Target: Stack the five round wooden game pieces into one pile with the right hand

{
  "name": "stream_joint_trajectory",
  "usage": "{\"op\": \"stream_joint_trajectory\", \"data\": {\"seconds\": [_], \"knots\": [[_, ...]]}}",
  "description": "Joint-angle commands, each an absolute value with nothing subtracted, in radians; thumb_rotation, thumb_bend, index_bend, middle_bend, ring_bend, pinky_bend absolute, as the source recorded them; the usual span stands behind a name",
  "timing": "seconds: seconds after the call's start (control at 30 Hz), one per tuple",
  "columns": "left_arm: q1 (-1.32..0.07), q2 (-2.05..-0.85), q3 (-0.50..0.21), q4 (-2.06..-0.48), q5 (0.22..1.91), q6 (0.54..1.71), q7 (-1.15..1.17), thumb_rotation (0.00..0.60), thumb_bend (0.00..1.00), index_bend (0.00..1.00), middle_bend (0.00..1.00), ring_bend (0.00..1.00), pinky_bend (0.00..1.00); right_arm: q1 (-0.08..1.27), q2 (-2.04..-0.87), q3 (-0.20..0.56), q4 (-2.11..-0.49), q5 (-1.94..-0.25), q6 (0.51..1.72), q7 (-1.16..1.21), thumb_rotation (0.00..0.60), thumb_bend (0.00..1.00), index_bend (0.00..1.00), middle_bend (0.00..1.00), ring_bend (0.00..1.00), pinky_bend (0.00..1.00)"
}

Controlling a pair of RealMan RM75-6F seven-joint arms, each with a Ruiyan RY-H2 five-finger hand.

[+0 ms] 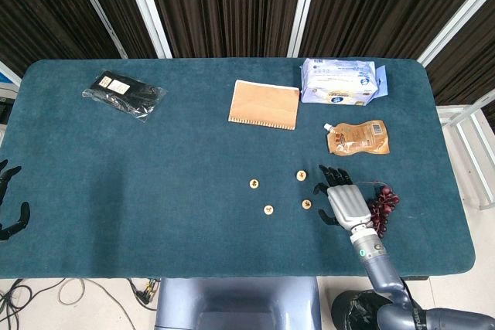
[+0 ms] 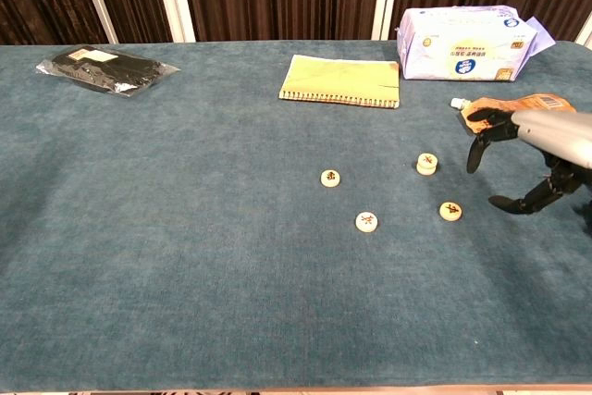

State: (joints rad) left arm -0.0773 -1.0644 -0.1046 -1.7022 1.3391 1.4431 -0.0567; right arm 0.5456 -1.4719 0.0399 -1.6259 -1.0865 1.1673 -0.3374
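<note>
My feed is evenly and brightly lit from overhead, so the dark teal felt-covered bench [image 1: 155, 168] shows soft mottling and only small, faint shadows under things, such as beside the small round wooden game pieces [image 2: 367, 221]. I get mild glare off the white and blue plastic tissue pack [image 2: 467, 43] and off the shiny black plastic packet [image 1: 124, 94], while the dark pleated curtains [image 1: 224, 5] behind stay deep and low in detail. Both views are sharp enough, though the right hand [image 2: 532, 168] looks slightly soft at the chest view's edge, and the head view bows the bench's edges a little.
</note>
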Motion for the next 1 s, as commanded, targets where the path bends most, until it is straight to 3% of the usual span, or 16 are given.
{"op": "stream_joint_trajectory", "data": {"seconds": [0.03, 1.0], "knots": [[-0.078, -1.064, -0.105, -1.702, 1.338, 1.442, -0.058, 0.6, 0.49, 0.14, 0.0, 0.0, 0.0, 0.543, -1.487, 0.043, -1.615, -1.081, 1.154, -0.342, 0.6, 0.42, 0.39, 0.0, 0.0, 0.0], [-0.079, -1.064, -0.106, -1.701, 1.334, 1.437, -0.061, 0.6, 0.49, 0.14, 0.0, 0.0, 0.0, 0.546, -1.591, 0.101, -1.5, -1.023, 1.07, -0.358, 0.6, 0.42, 0.39, 0.0, 0.0, 0.0]]}}
